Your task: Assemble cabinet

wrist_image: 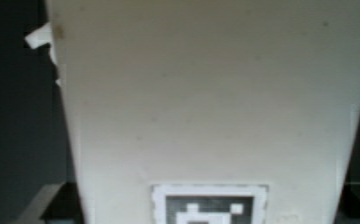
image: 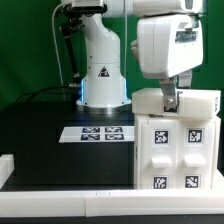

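Your cabinet is a large white box standing on the black tabletop, at the exterior view's right and close to the camera. Its near face carries two raised blocks side by side, and above and below each block is one black-and-white square tag, so you can count four tags there: two across the upper row and two across the lower row. The tags hold blocky black patterns only; no letters or numbers can be read on them.

In the wrist view the separate white block on top of the cabinet fills nearly the whole picture as a plain white face, with one square tag at its edge, cut off by the frame.

The end effector hangs straight down from the large white wrist housing, and its grey fingers reach the cabinet's top edge. They are closed on the separate white block lying on top of the cabinet.

Behind and to the exterior view's left of the cabinet, the marker board lies flat on the tabletop, showing four square tags in two rows of two. Beyond it stands the arm's white base, bearing a small dark triangular mark that is too blurred to read. A white raised border runs along the near edge of the tabletop.
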